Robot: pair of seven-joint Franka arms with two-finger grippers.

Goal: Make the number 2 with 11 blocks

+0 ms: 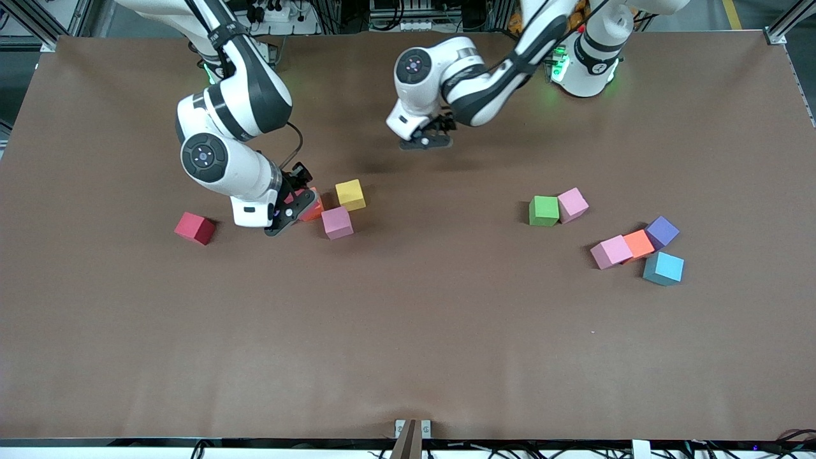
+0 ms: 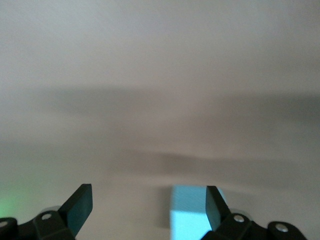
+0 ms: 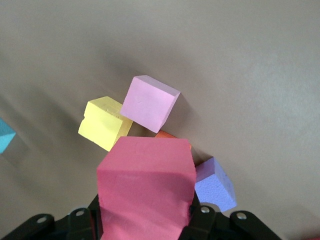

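Pink-red block (image 3: 145, 187) sat clamped in the right gripper (image 1: 294, 205), held high above the yellow block (image 1: 350, 194) and pink block (image 1: 336, 222) to start the digit there. Left gripper (image 1: 426, 139) hung spread, holding nothing, over a cyan block.

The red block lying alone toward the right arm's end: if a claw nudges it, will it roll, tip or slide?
The red block has flat faces and sharp edges, so it likely slides, not rolls. Its matte, foam-like look suggests it is light and easily shoved off line.
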